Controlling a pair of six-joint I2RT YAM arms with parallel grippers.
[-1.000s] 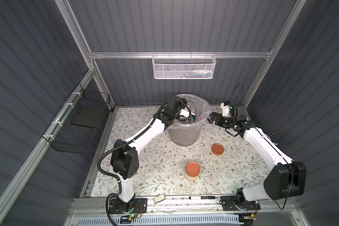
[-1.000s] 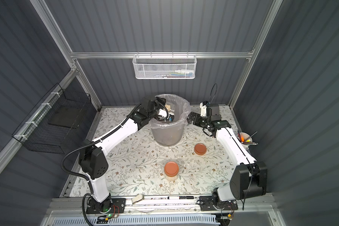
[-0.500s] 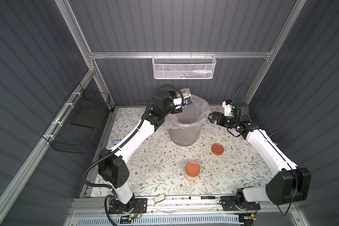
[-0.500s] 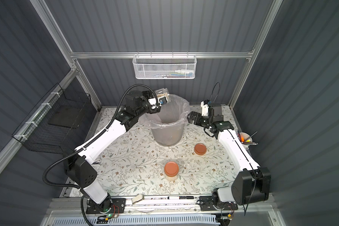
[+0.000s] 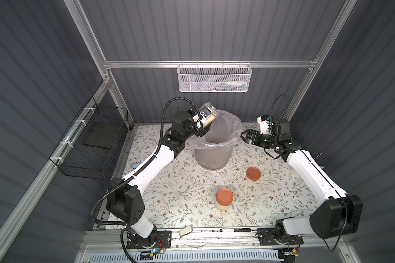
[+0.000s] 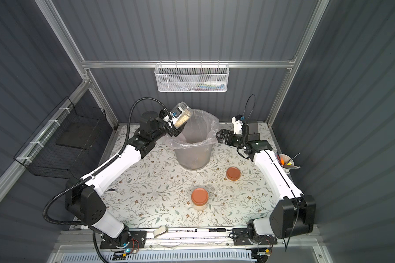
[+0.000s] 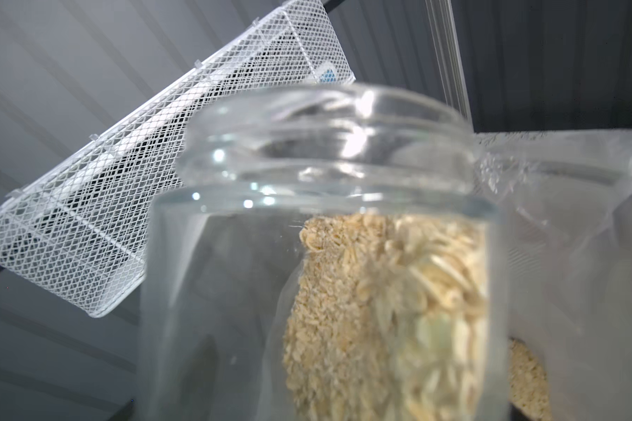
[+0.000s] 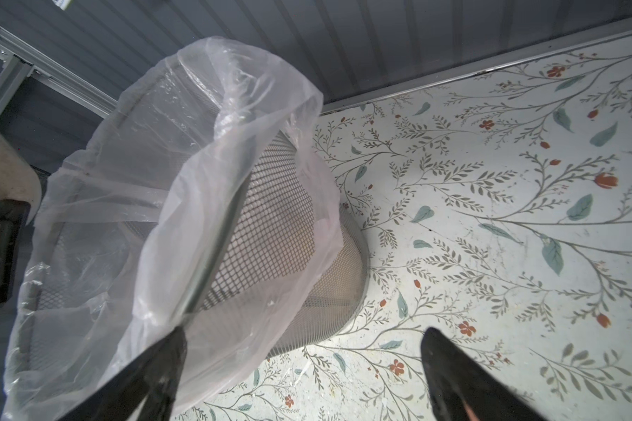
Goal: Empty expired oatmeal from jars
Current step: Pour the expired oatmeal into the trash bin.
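Jaws of the left gripper (image 5: 201,128) are clamped round the lower body of the open jar (image 5: 206,113), which hangs tilted above the left rim of the grey bin (image 5: 211,157), its mouth angled up toward the back wall. In the left wrist view the oatmeal (image 7: 380,310) lies heaped against the jar's lower wall, and none has reached the neck. I'd say that jar is stiff, smooth and slippery, and light with so little in it, so a hold across the straight wall below the shoulder looks right. The flakes are loose and dry and should slide out in a rush once the mouth dips below level. The clear liner (image 5: 229,124) is thin and floppy and stands up past the rim, so it could fold under the jar. Further right and toward the front, the closed jar (image 5: 224,201) stands upright on the flowered table (image 5: 169,189), its orange lid on and a pale layer of flakes at the bottom. I'd take it round the body with one gripper and pinch the lid's edge with the other. A loose lid (image 5: 254,173) lies flat a little further right, apart from both jar and bin. Right of the bin, the right gripper (image 5: 243,137) hovers with its jaws spread wide and empty. One finger overlaps the liner in its wrist view, though I cannot tell if it touches.
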